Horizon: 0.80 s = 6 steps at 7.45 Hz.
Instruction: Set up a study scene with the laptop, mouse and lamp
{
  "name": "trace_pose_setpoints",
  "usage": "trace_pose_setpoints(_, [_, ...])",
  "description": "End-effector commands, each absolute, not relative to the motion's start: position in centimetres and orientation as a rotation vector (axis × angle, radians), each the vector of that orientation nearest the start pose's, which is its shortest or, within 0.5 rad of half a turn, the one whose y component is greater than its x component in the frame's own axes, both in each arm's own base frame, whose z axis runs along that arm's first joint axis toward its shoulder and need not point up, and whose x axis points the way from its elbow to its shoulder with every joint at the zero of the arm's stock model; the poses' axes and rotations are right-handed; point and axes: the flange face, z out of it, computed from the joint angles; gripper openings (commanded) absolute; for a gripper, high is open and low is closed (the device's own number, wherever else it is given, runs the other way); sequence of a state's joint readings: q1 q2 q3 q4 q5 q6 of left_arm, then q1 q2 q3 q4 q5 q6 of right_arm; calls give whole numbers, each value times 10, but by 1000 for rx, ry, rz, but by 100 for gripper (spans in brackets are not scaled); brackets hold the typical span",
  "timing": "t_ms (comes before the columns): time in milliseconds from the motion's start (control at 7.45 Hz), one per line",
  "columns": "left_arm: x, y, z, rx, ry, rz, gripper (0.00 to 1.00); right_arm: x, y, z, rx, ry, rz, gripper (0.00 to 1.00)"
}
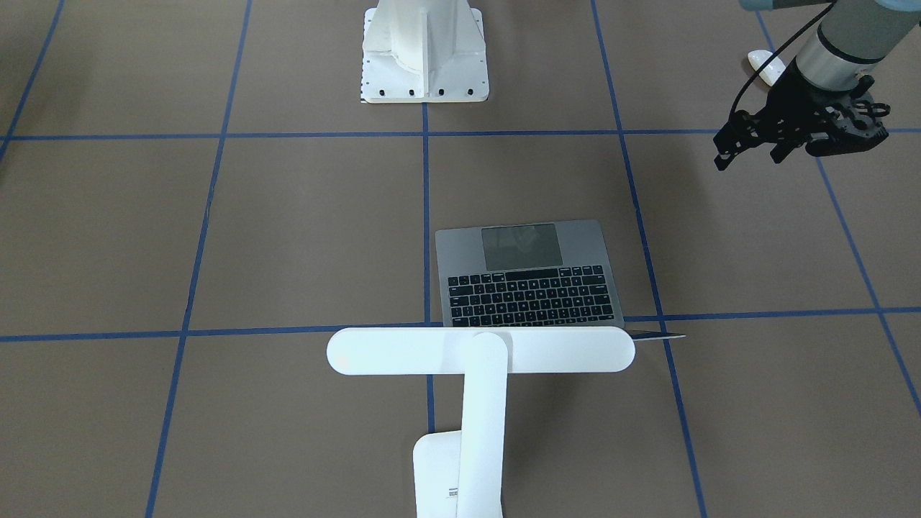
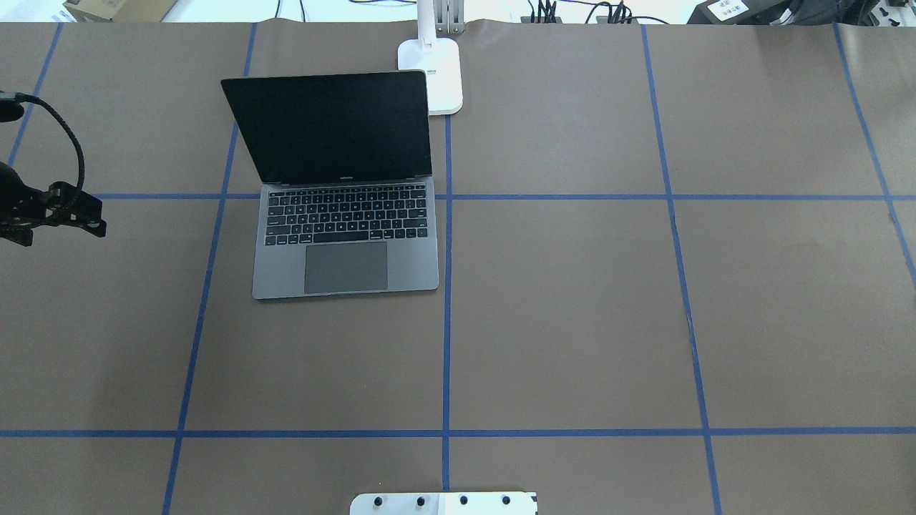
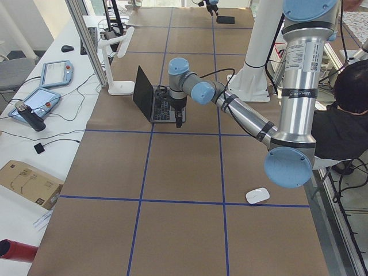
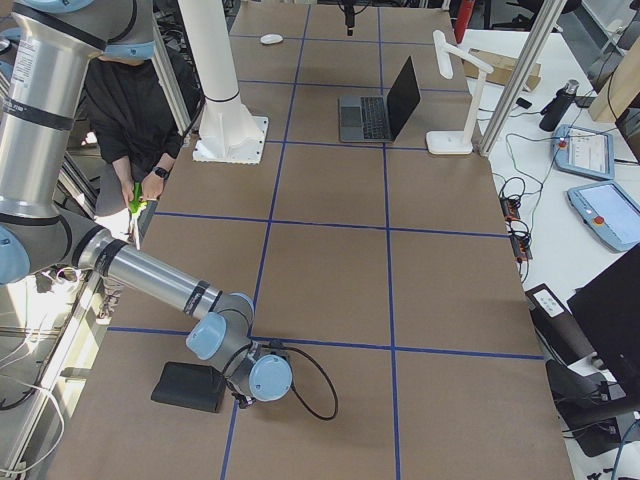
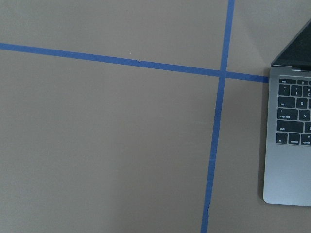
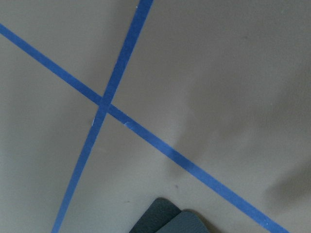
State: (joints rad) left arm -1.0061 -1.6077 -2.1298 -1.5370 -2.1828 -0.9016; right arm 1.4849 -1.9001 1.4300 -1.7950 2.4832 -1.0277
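Left tool [image 1: 750, 155]: released, fingers apart with nothing between them. It hangs over bare bench [image 2: 572, 307] beside the laptop.
Right tool [image 4: 243, 390]: low at the far end of the bench, next to a black mat [image 4: 190, 385]. Only the side camera shows it, so I cannot tell if it is released or clenched.
Mouse [image 3: 257, 195]: lies flat near the robot's edge of the bench, well apart from the laptop and out past the left tool. The wrist partly hides it in the front view.
Laptop [image 2: 343, 236]: open, keys up, with the thin lid tilted back and the screen dark.
Lamp [image 1: 481, 350]: stands just behind the laptop, its long bar above the lid's top edge.
Progress: the laptop and lamp look placed, and the mouse and the black mat seem to be the pieces left.
Risk, slip: the mouse is glossy and rounded. A two-finger pinch set off-centre or too high would likely squirt it out or skate it along the paper.
Risk, lid: carrying the mouse low towards the laptop could catch the lid edge and fold it or shove the laptop askew.
Risk, lamp: the lamp looks top-heavy on its small base [image 2: 436, 71]. A knock from the arm or a shoved lid could tip it.
Risk, reach: crossing to the laptop's other side would bring the left arm over the keyboard, close to the lid and the bar.
Risk, bystander: a person [image 3: 351, 115] is close to the robot's side of the bench, near where the mouse lies.
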Motion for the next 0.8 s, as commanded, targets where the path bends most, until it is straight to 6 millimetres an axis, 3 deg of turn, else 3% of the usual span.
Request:
trace_pose_setpoints(0, [187, -437, 383, 6, 804, -148, 100, 29, -250, 859, -201, -1095, -692, 100])
trace_pose_setpoints(671, [187, -436, 383, 7, 805, -148, 100, 23, -258, 874, -235, -1104, -693, 100])
